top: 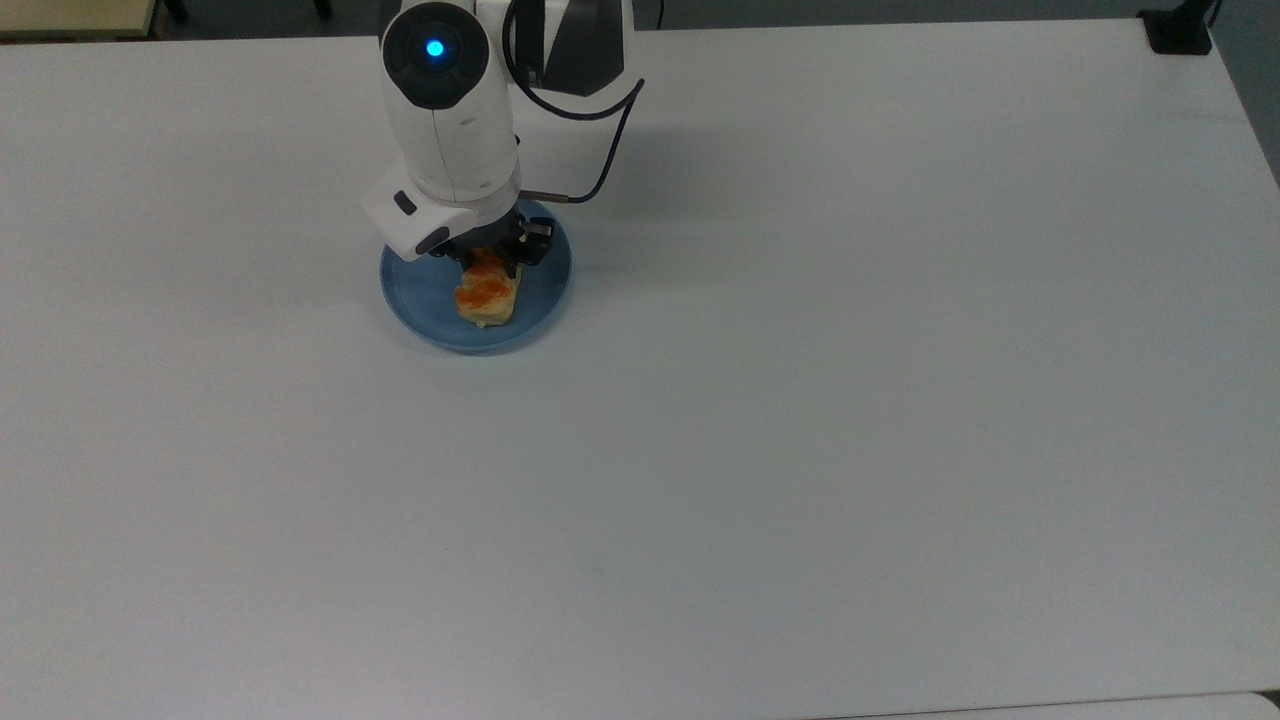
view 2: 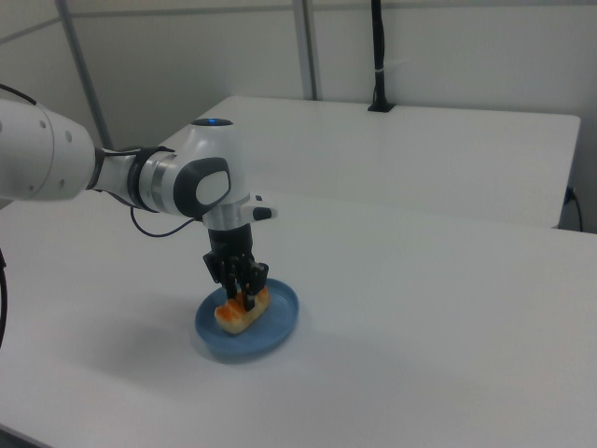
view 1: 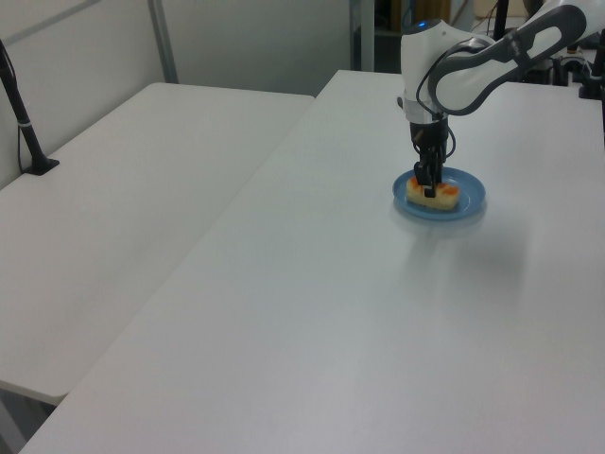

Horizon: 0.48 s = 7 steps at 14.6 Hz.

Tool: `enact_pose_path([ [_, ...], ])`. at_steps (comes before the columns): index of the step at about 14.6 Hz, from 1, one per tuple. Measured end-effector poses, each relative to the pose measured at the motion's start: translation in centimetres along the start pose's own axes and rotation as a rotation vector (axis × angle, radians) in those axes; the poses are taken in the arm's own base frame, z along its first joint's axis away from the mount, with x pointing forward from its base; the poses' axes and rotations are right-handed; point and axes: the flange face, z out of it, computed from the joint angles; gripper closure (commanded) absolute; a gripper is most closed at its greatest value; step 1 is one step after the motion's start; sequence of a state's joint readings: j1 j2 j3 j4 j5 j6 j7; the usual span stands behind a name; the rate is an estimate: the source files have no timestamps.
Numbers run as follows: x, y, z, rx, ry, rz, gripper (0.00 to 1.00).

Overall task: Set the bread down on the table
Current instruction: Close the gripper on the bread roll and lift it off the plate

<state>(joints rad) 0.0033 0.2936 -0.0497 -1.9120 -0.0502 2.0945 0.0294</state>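
While the jaws stand parted on either side of the loaf, straddling its width without a visible clamp, the gripper (view 2: 241, 294) sits low over the bread (view 2: 242, 312) with its fingertips down at the level of the pastry's sides. Whether the pads already touch the crust cannot be told. The fingers meet the loaf across its short dimension, which is presumably why the wrist is turned as it is: a grasp across the narrow width fits the jaw opening, whereas the long axis would not.

The bread (top: 486, 296) lies flat on the blue plate (top: 414, 291), orange-glazed top upward, near the plate's middle. Its long axis runs roughly up and down in the top view, leaning slightly toward the top view's right at the far end; the gripper (top: 490, 262) covers that far end. In the left view the same loaf (view 1: 435, 196) reads as running across the picture.

The plate rests on the table (top: 850, 400), whose bare white surface surrounds it. The task's placement is not yet done.
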Motion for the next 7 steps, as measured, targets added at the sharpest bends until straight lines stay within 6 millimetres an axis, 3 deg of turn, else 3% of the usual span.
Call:
enact_pose_path([
  [3, 0.4, 0.4, -0.9, 0.000, 0.019, 0.006, 0.82],
  [7, 2.9, 2.6, -6.9, 0.000, 0.146, 0.028, 0.81],
])
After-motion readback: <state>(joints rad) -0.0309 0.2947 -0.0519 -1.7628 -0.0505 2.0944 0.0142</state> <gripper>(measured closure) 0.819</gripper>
